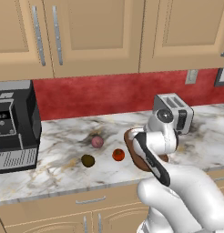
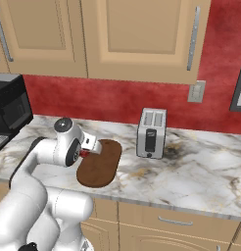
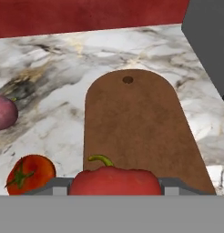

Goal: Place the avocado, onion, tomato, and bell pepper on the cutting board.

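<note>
Bell pepper (image 3: 114,180) clamped in tool (image 3: 114,186) above cutting board (image 3: 136,127).

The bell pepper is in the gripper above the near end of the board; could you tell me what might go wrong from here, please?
1. The bell pepper, held in the gripper, hangs over the near end of the cutting board; released here, it may roll off onto the counter.
2. The tomato sits just beside that end, so a low swing could knock it away.
3. The onion and avocado are round and may roll when gripped.
</note>
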Tool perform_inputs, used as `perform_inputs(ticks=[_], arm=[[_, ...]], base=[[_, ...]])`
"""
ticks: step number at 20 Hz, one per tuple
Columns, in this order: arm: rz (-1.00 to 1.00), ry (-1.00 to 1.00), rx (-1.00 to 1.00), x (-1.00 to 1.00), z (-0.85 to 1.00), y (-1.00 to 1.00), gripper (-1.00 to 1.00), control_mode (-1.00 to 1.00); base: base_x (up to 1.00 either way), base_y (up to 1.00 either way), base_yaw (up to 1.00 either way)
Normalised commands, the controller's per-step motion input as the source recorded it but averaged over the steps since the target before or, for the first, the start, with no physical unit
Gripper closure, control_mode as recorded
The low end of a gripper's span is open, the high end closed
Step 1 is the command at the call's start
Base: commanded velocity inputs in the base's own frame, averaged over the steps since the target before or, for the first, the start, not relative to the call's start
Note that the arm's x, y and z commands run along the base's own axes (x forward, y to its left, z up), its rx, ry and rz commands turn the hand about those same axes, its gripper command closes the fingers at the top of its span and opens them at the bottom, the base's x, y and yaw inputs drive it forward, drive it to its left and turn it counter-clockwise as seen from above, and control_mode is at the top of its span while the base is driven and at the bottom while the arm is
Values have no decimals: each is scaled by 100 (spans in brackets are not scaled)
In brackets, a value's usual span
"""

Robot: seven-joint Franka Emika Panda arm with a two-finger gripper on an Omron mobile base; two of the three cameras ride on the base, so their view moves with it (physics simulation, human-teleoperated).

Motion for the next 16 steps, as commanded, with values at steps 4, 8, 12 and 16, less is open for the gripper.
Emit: perform_inputs(ticks=[4, 8, 12, 16], arm=[[0, 5, 0, 27, -21, -2, 100, -100], [0, 4, 0, 19, -18, -1, 100, -100], [0, 4, 0, 7, -18, 0, 100, -100], [0, 2, 0, 8, -22, 0, 100, -100]], base=[[0, 0, 0], [0, 0, 0], [0, 0, 0], [0, 0, 0]])
